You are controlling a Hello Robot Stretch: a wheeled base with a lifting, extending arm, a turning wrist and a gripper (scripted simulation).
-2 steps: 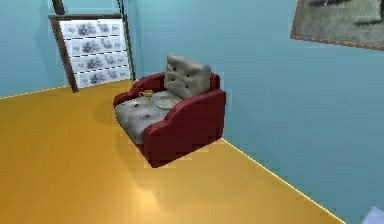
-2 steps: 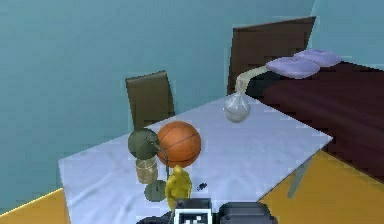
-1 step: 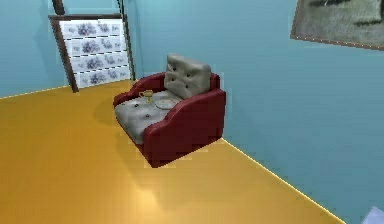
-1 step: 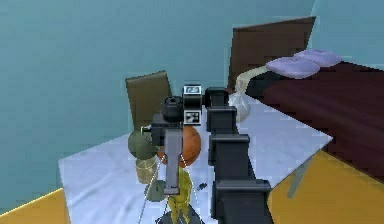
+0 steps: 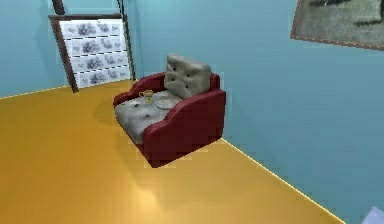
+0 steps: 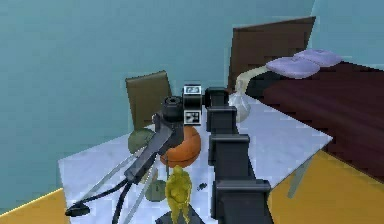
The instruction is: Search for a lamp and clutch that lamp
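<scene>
Bed (image 6: 335,100) beside a white surface (image 6: 285,140), which carries an orange basketball. Hand (image 6: 156,130) near the basketball — whether it holds anything cannot be told.

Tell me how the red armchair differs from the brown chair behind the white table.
The armchair is dark red and padded, with grey cushions; the brown chair looks plain, with a flat upright back. The armchair is low and wide with thick arms; the brown chair's back is narrow, no arms seen. The armchair stands alone on the orange floor; the brown chair sits behind the white table. Both stand near blue wall.
</scene>
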